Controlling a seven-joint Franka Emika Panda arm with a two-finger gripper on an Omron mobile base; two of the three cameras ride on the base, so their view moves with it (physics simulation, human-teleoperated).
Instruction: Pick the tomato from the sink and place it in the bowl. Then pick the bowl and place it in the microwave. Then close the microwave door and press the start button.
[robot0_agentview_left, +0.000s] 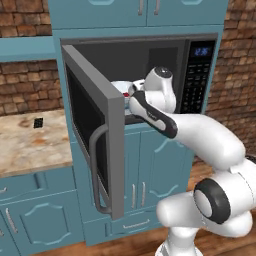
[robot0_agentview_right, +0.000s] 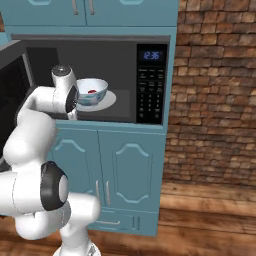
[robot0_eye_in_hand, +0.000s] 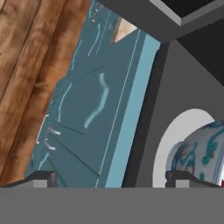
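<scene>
While the wide grey steel microwave door (robot0_agentview_left: 95, 135) with its dark glass window and curved grey bar handle stands swung open to the left, the large built-in grey steel microwave (robot0_agentview_right: 150, 45), framed by teal cabinetry, has its dark interior exposed. Inside it, the wide round pale blue-white patterned bowl (robot0_agentview_right: 95, 90) sits upright on a round white turntable plate (robot0_agentview_right: 112, 102), around the middle of the cavity. The small round red tomato (robot0_agentview_right: 92, 91) lies in the white inside of the bowl. The black control panel (robot0_agentview_right: 151, 85) is on the right side of the microwave, with a lit blue clock display at its top.

The white arm reaches into the cavity from the left front, its wrist just beside the bowl's left side. In the hand view, the two dark fingers (robot0_eye_in_hand: 43, 178) stand spread wide apart at the lower edge, with nothing between them; the right one is just in front of the patterned outer wall of the bowl (robot0_eye_in_hand: 197, 153), and whether it touches the wall cannot be told. That view also takes in the white plate (robot0_eye_in_hand: 175, 135) under the bowl, the teal cabinet front (robot0_eye_in_hand: 87, 109) below the microwave and the brown wooden floor (robot0_eye_in_hand: 30, 65).

To the left in the left base view, a marbled beige countertop (robot0_agentview_left: 30, 145) lies over teal cupboards, against a red brick wall (robot0_agentview_left: 25, 90).
</scene>
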